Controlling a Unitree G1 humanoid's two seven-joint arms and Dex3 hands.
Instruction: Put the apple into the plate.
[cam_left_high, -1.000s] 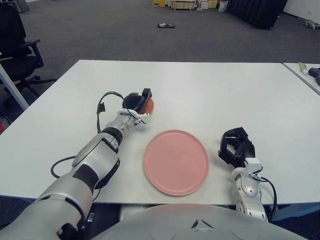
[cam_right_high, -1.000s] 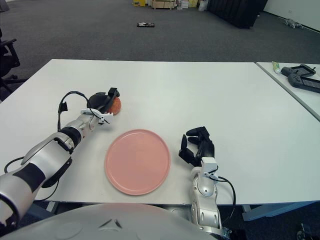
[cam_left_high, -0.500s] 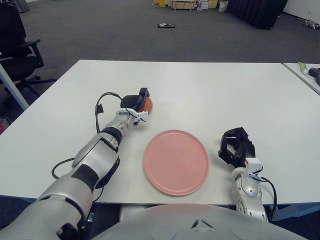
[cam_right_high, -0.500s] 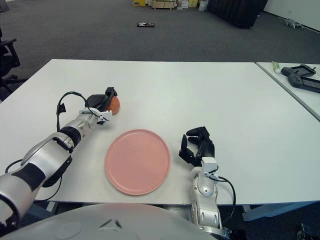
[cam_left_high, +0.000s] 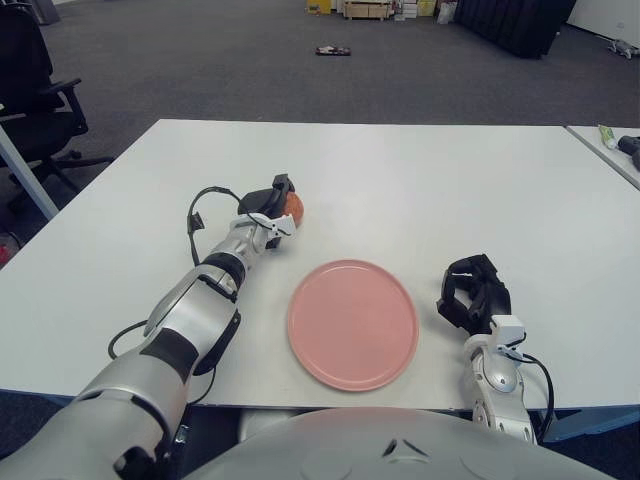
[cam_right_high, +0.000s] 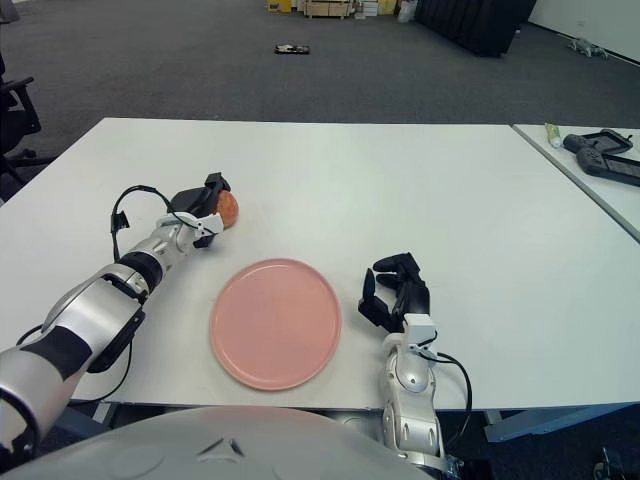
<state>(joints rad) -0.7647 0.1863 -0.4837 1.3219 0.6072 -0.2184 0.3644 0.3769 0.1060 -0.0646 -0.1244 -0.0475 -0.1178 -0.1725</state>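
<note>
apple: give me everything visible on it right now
The apple is small, round and orange-red with a smooth skin. It sits on the white table, beyond and left of the pink plate, not in it. The left hand covers its left side, dark fingers wrapped against it; only the right half shows. No stem visible.

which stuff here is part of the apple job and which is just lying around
Job:
apple, at the left hand
plate, pink, nothing on it
left hand, fingers around the apple

Lying about:
right hand, parked right of the plate
controller and tube on the side table
chair at the far left
</note>
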